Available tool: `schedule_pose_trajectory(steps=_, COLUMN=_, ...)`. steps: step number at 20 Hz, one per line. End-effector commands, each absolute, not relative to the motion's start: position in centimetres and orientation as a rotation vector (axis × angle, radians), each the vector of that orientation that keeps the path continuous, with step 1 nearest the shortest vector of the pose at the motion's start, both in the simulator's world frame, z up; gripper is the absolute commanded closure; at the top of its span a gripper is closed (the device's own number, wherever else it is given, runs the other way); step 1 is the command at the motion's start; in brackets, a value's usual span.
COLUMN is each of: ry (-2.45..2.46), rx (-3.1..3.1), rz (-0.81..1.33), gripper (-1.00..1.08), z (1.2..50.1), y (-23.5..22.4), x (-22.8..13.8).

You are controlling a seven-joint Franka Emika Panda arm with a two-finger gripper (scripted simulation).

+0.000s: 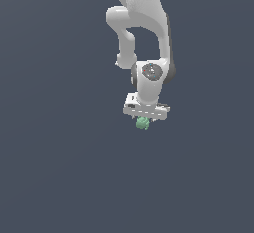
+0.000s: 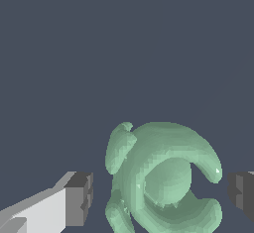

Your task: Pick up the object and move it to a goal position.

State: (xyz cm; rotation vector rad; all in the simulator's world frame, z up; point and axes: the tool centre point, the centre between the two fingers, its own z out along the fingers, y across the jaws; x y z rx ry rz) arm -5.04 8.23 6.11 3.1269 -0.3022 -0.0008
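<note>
Arm: the white arm (image 1: 144,33) enters from the top edge of the exterior view and folds downward, its wrist joint sitting directly above the flat white hand. The hand points straight down at the table (image 1: 59,177).

End effector (image 1: 144,120): open. In the wrist view the two dark finger pads (image 2: 79,197) stand well apart, one on each side of the object, and a strip of bare table shows between each pad and the object. No contact with either pad is visible.

Object (image 2: 163,177): a mint-green lumpy blob, curled in a C-like shape around a rounded centre, with a small lobe projecting on one side. It lies between the fingers, roughly centred in the gap and narrower than it. In the exterior view the object (image 1: 143,123) shows just below the hand's lower edge, partly covered by it. Whether the object rests on the table or is lifted off it cannot be told from either view.

Surroundings: the table is a plain dark grey-blue surface on all sides of the object in both views. No table edge appears in either view.
</note>
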Motion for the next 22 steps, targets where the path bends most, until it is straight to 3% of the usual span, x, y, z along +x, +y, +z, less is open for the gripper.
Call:
schedule_pose_trajectory(steps=1, ry=-0.303, rx=3.127, rz=-0.001, gripper=-0.92, z=5.0, y=8.2, x=-5.1)
schedule_pose_trajectory(steps=7, ry=-0.304, rx=3.127, rz=0.0, gripper=-0.92, z=4.0, y=8.3, x=-5.0)
schedule_pose_trajectory(steps=8, ry=-0.304, rx=3.127, rz=0.0, gripper=1.08, z=4.0, y=8.3, x=-5.0)
schedule_pose_trajectory(steps=22, ry=-0.304, rx=3.127, rz=0.0, gripper=1.08, z=4.5, y=8.4, x=-5.0)
